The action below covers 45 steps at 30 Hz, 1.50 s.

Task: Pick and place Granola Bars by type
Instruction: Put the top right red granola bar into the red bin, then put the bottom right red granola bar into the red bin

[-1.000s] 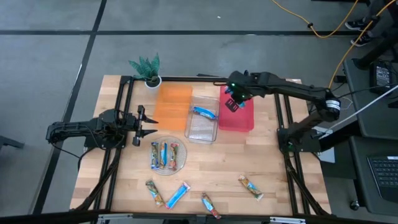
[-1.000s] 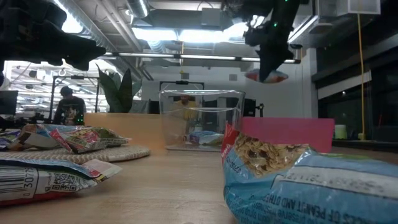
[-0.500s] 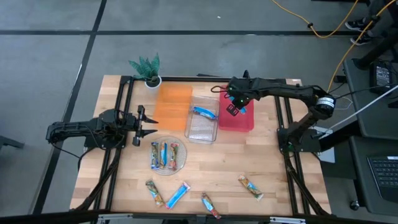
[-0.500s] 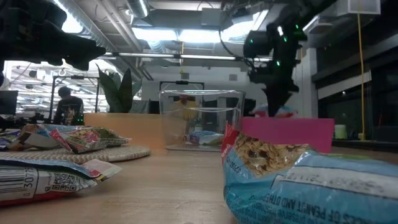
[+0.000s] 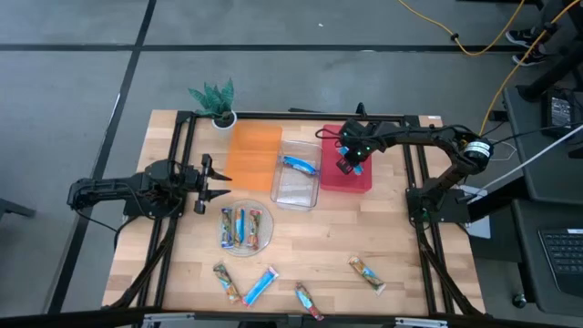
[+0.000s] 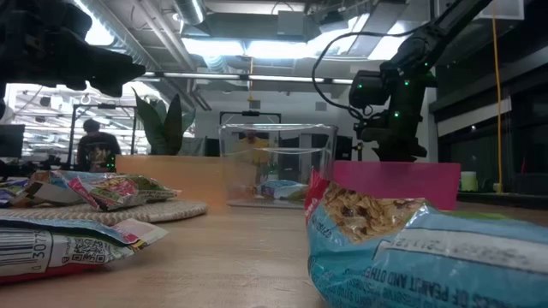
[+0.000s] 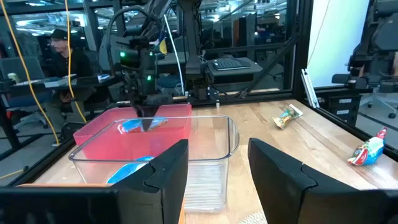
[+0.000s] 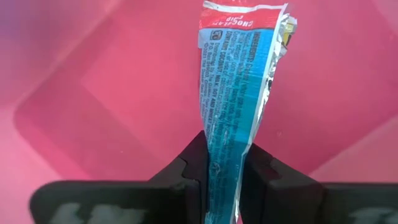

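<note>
My right gripper [image 5: 351,162] is shut on a blue-wrapped granola bar [image 8: 239,93] and reaches down into the pink bin [image 5: 357,175]; in the low view the bin's wall [image 6: 396,183] hides its fingertips. Another blue bar [image 5: 299,165] lies in the clear bin [image 5: 296,187]. Three bars lie on the round clear plate [image 5: 266,239]. Several more bars lie on the table near its front edge, one of them blue [image 5: 260,285]. My left gripper [image 5: 215,183] waits at the table's left, level and open, holding nothing. My right gripper pinches the blue bar near its middle [image 8: 225,177] between its two fingers, which lie across the wrapper's flat faces. The fingers come from above, pointing steeply down. The bar lies roughly level across them, its red-printed end [image 8: 244,25] out to one side; whether it touches the bin's floor, I cannot tell.
An orange bin [image 5: 251,155] stands left of the clear bin, and a small potted plant [image 5: 217,100] is at the far left corner. Black frame rails run along both sides of the table. Bare wood lies between the plate and the front right bar [image 5: 367,273].
My right gripper has come down from above the pink bin into it, drifting a little toward the table's near and right edges and tipping steeper, still shut on the blue bar. The bar has gone down with it below the bin's rim.
</note>
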Tool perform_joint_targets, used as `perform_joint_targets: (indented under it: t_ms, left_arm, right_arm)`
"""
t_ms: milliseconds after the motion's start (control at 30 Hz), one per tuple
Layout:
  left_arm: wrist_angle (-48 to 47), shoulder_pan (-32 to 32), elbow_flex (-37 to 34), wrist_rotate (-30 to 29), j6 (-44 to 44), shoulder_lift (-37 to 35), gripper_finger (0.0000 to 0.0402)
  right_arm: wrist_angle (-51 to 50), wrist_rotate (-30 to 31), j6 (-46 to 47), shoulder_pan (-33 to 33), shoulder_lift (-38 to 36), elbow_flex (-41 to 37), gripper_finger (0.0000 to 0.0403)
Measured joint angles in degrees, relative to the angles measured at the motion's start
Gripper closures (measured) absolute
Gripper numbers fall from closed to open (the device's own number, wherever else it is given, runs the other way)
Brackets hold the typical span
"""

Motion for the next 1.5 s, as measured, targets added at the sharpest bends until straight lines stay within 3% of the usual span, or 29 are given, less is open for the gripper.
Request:
perform_joint_targets:
  t_ms: [333, 733, 933, 1233, 1500]
  left_arm:
    - [0.00, 0.02, 0.00, 0.01, 0.00, 0.00, 0.0240]
    - [0.00, 0.01, 0.00, 0.02, -0.01, 0.00, 0.0238]
    - [0.00, 0.01, 0.00, 0.00, 0.00, 0.01, 0.0239]
    - [0.00, 0.00, 0.00, 0.01, -0.01, 0.00, 0.0240]
    - [0.00, 0.00, 0.00, 0.01, 0.00, 0.00, 0.0237]
  right_arm:
    - [1.92, -0.46, 0.01, 0.02, 0.00, 0.00, 0.0339]
    - [1.87, -0.46, 0.67, 0.03, 0.00, 0.02, 0.0260]
    - [1.50, -0.48, 1.53, 0.72, -0.02, 0.07, 0.0244]
    - [-7.41, -0.34, 1.68, 2.66, -0.02, 8.02, 0.0242]
    - [-13.72, 0.05, 2.26, 8.21, -0.04, 17.03, 0.0242]
